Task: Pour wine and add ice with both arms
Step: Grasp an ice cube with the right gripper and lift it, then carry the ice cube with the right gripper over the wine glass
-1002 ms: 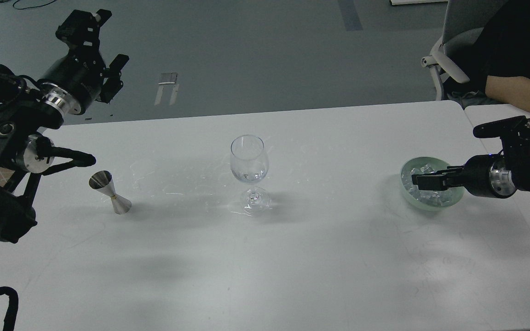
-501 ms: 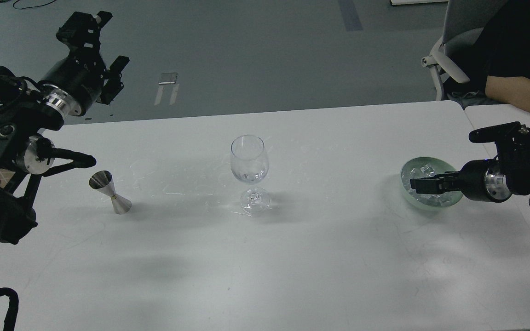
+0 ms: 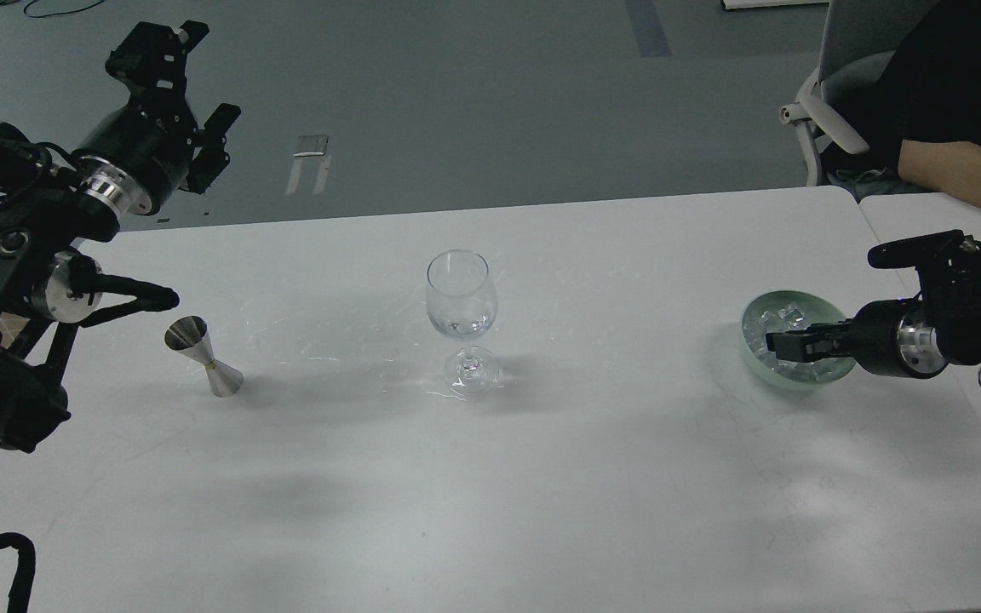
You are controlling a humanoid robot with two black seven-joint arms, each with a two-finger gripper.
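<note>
A: Where is the right gripper (image 3: 776, 345) now?

B: Its tip is over the pale green bowl (image 3: 750, 340), just above the ice (image 3: 784, 317). Its fingers look close together, but I cannot tell if they hold a cube or if they are fully closed.

A: And the left gripper (image 3: 180, 89)?

B: It is raised high, well apart from everything on the white table (image 3: 542, 477), and its fingers are spread apart, holding nothing. The steel jigger (image 3: 203, 356) stands below it, upright.

A: Where is the wine (image 3: 461, 324)?

B: A small clear amount lies in the wine glass (image 3: 461, 319), far to the left of the right gripper, between both arms
</note>
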